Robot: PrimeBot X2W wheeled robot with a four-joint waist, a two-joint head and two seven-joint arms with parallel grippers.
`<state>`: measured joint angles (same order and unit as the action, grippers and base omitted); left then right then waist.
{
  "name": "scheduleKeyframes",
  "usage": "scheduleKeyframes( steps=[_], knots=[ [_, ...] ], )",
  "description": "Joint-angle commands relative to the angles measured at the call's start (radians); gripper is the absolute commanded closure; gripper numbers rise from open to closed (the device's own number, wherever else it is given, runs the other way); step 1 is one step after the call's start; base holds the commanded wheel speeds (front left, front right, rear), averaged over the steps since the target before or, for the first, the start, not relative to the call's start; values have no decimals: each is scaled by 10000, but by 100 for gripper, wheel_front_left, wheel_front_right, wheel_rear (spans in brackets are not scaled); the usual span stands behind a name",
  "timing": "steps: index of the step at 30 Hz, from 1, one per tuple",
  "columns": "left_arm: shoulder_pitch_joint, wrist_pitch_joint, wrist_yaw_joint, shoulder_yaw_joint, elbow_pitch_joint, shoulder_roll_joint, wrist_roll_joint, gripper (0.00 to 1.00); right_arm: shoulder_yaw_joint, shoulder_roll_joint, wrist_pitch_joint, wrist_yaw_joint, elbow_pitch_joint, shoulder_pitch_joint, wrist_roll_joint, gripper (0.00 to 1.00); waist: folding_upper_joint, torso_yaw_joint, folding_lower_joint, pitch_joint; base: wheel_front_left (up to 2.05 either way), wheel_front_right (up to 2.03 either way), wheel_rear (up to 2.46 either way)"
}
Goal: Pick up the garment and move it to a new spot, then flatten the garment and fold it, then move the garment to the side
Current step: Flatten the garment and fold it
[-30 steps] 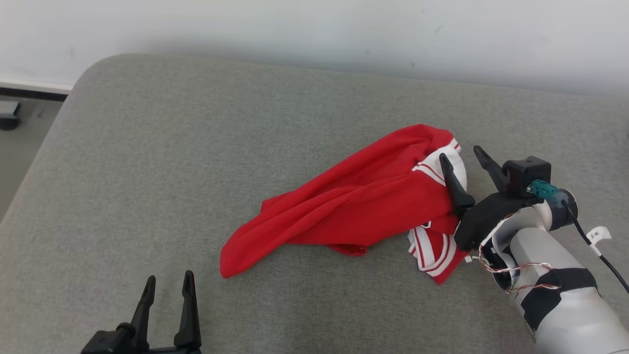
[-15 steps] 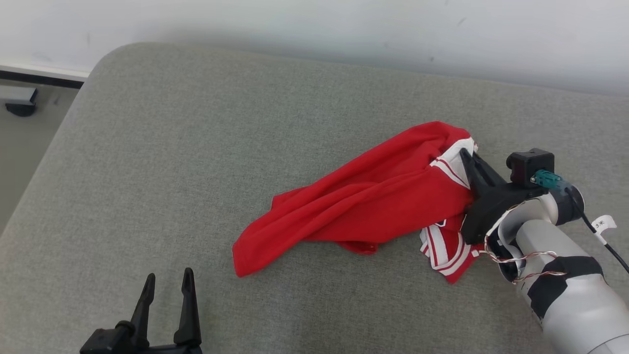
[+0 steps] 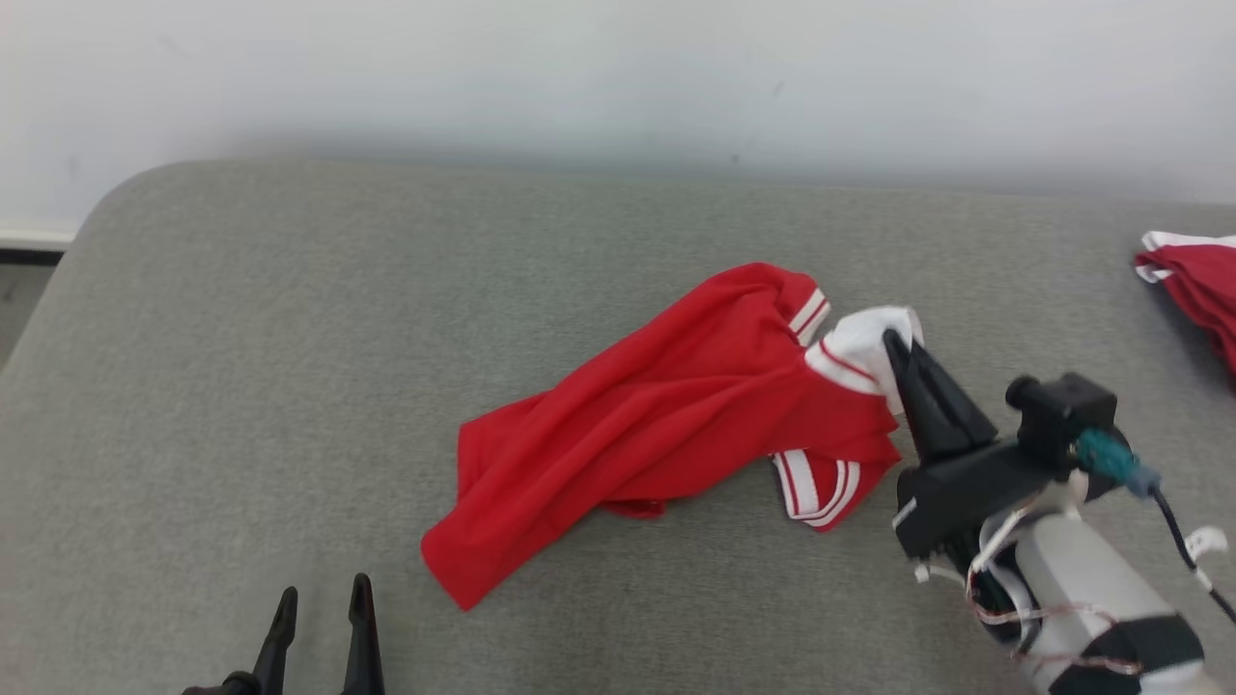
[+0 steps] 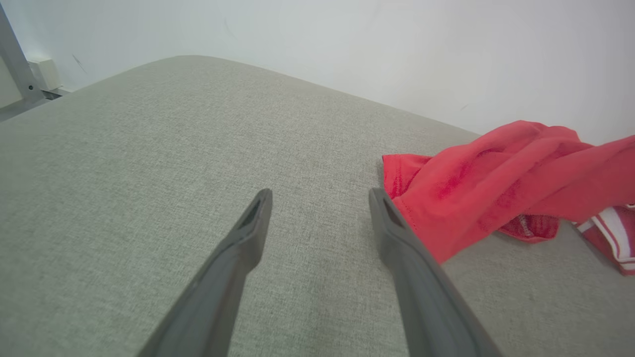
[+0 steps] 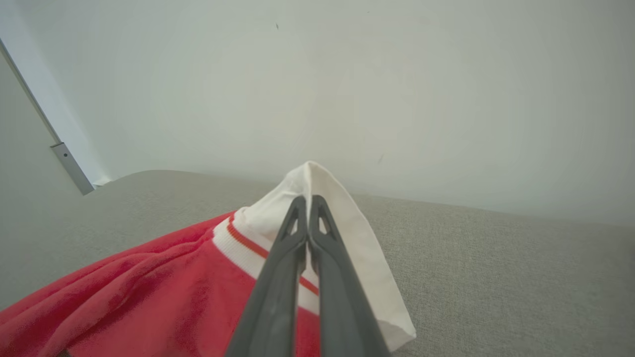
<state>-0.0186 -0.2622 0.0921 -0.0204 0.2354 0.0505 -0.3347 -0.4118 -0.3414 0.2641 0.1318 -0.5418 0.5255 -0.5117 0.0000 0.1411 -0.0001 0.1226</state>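
Since a second before, the right end effector (image 3: 893,340) had gone from spread to closed, its two dark fingers now pinching the white collar (image 3: 862,340) of the crumpled red shirt with white-and-red striped trim (image 3: 657,425). That collar end stood raised off the surface, and in the right wrist view white cloth wrapped both sides of the pressed-together fingertips (image 5: 297,208). From the grip, the shirt trailed in loose folds toward the robot's left and nearer side, lying on the grey fabric-covered pad (image 3: 290,338), right of its middle. One striped cuff (image 3: 816,480) lay flat on the pad just beside the end effector's black base. The left end effector (image 3: 323,589) sat at the lower left with its fingers apart and nothing between them, near the shirt's lowest corner but clear of it. A second red garment with white edging (image 3: 1193,290) lay at the pad's far right, well apart. Behind the pad rose a pale plain wall (image 3: 579,77).
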Motion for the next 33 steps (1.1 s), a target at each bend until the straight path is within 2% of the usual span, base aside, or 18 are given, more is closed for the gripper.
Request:
scheduleKeyframes(
  steps=[1,8,14,18,22,23,24,28,33],
  knots=[
    [-96,-18,-23,22,30,-7,61,0,94,-42,10,-27,381,-425,108,100,0,-522,1,-214,0,0,0],
    [-138,-20,-32,135,168,-3,13,0,719,333,11,-27,2656,-2752,672,100,0,-1165,1,-102,0,0,0],
    [-40,-20,8,214,252,-4,37,0,980,952,11,-27,3861,-4668,1138,100,0,-1356,1,-58,0,0,0],
    [37,-18,16,256,275,-4,98,0,813,1187,11,-27,4130,-5640,1421,100,0,-1396,1,13,0,0,0],
    [86,-18,51,360,317,-6,134,0,364,1284,-203,-27,3766,-6163,1365,100,0,-1455,1,75,0,0,0],
    [83,-18,63,391,336,-4,142,0,328,1273,-172,-27,3728,-6172,1310,67,0,-1476,1,86,0,0,0],
    [83,-18,74,408,368,-3,143,0,419,1262,-135,-27,3691,-6139,1196,0,0,-1491,1,94,0,0,0],
    [134,-20,107,485,488,-3,140,0,725,1105,-27,-27,3888,-6057,1152,0,0,-1527,1,88,0,0,0],
    [130,-20,141,577,504,-3,184,0,1369,845,20,-27,4715,-5983,1100,0,0,-1536,1,16,0,0,0]
  ],
)
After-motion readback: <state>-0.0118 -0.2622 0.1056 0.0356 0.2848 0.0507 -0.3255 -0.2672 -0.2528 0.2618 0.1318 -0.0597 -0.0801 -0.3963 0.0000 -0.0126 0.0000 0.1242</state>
